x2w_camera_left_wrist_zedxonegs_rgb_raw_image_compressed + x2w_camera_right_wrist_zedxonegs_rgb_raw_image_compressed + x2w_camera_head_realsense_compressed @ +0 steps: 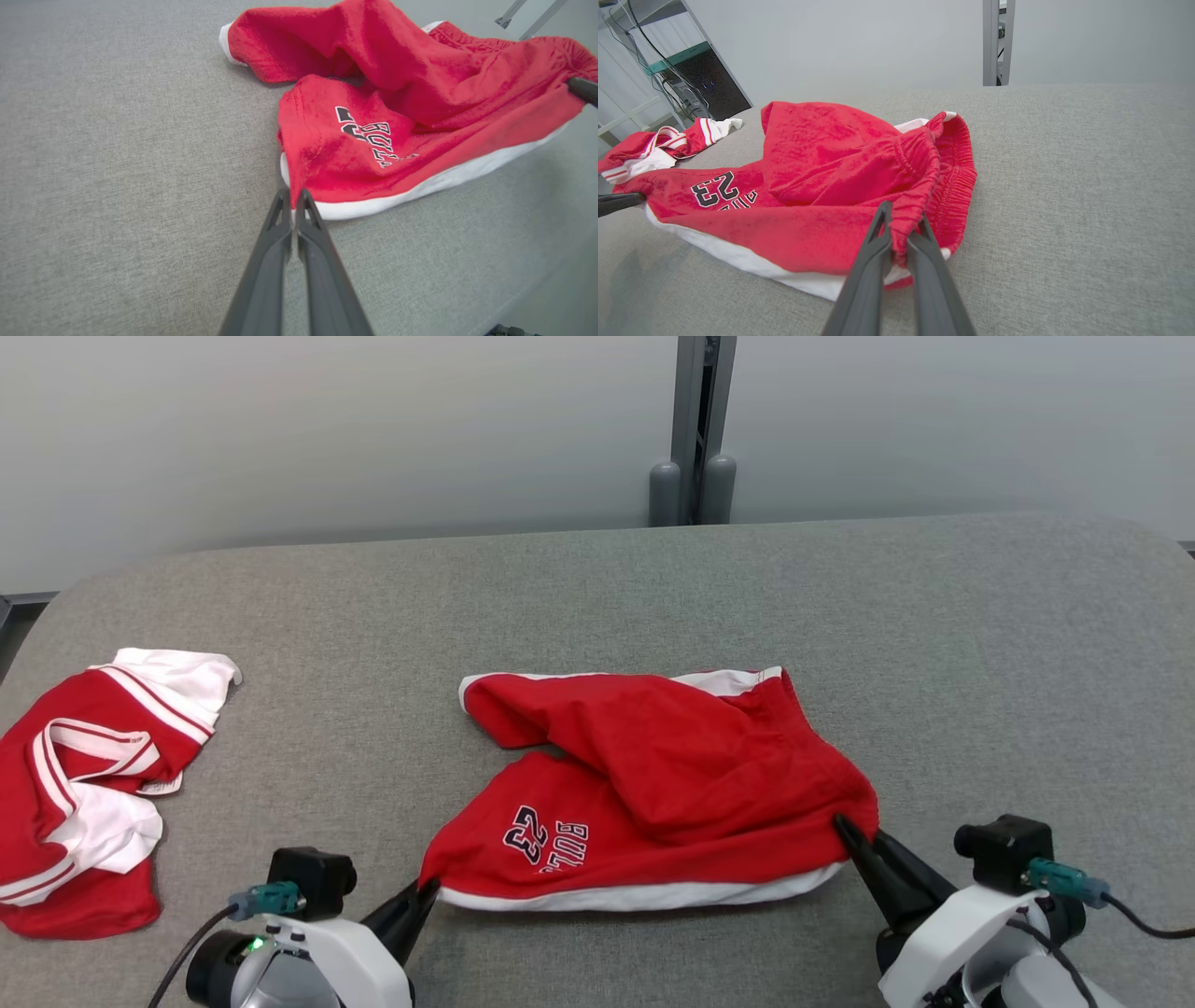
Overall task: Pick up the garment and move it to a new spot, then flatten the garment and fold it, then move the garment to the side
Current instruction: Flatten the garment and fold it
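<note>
Red shorts [653, 784] lie crumpled mid-table, toward the near edge, one leg flopped over the other, printed number face up.

Left pincer [293, 193]: pressed together on the near left corner of the white hem [644, 896].
Right pincer [903, 215]: pressed together on the bunched elastic waistband [957, 186] at the near right end.

Risks, as judged:
- The left grip takes only the tip of the corner. A quick lift or a pull sideways could slide the cloth out.
- The right grip seems to catch gathered layers. How many I cannot tell, and if uneven, the shorts hang twisted.
- The folded-over leg may stay folded when lifted, so flattening starts from a crease.
- A second garment [84, 784], red and white, sits at the left edge of the table [934, 644], well apart. A move that way could land on it.

Containers: none to record. Both garments rest directly on the table's grey fabric, except the shorts' near edge, which the pincers hold up.
</note>
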Tool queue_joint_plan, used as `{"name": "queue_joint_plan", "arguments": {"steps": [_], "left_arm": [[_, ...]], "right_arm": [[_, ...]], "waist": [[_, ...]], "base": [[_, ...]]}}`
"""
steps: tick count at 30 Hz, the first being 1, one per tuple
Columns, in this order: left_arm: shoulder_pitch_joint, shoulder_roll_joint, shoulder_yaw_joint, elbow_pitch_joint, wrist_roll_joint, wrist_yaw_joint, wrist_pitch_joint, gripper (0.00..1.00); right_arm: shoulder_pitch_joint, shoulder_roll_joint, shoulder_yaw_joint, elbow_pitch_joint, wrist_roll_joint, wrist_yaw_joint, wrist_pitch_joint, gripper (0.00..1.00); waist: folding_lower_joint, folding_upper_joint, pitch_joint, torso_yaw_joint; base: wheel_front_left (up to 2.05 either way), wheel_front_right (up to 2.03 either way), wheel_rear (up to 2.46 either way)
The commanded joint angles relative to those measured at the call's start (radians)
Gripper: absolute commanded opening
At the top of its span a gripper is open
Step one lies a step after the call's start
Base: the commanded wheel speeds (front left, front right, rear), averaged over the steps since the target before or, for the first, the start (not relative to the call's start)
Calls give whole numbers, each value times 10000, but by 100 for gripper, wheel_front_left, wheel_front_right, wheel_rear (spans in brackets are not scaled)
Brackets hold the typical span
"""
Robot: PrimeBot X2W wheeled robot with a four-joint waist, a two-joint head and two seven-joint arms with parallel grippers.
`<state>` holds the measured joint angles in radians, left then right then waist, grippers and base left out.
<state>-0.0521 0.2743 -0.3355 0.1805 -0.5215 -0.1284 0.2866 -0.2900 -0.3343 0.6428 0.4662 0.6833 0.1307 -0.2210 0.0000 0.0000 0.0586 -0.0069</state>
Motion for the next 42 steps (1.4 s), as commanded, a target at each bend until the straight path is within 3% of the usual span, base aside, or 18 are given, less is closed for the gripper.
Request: {"name": "queue_joint_plan", "arguments": {"steps": [1,9,20,27,34,42], "left_arm": [[-121,99,75,-267,-98,-20,-12,0],[-2206,804,-2,-445,-323,-21,361,0],[-8098,2098,-1515,1676,-869,-25,-118,0],[-11378,2271,-2496,3224,-1146,-25,-899,0],[-14581,2021,-3081,5107,-1071,-25,-2270,0],[-16470,1637,-3885,6824,-1197,-25,-3510,0]], "right_arm": [[17,-114,-100,-262,237,2,-104,0],[-1511,-445,-3,-1134,1157,2,236,0],[-6366,-473,1103,-450,3222,2,808,0],[-9362,-307,1783,488,4046,2,421,0],[-12061,-23,2227,1558,4591,2,-198,0],[-13188,366,1522,2326,4532,2,-454,0]], "waist": [[0,0,-36,-11],[0,0,588,-125],[0,0,2855,-473],[0,0,4049,-524],[0,0,4919,-526],[0,0,4912,-488]], "base": [[0,0,0],[0,0,0],[0,0,0],[0,0,0],[0,0,0],[0,0,0]]}}
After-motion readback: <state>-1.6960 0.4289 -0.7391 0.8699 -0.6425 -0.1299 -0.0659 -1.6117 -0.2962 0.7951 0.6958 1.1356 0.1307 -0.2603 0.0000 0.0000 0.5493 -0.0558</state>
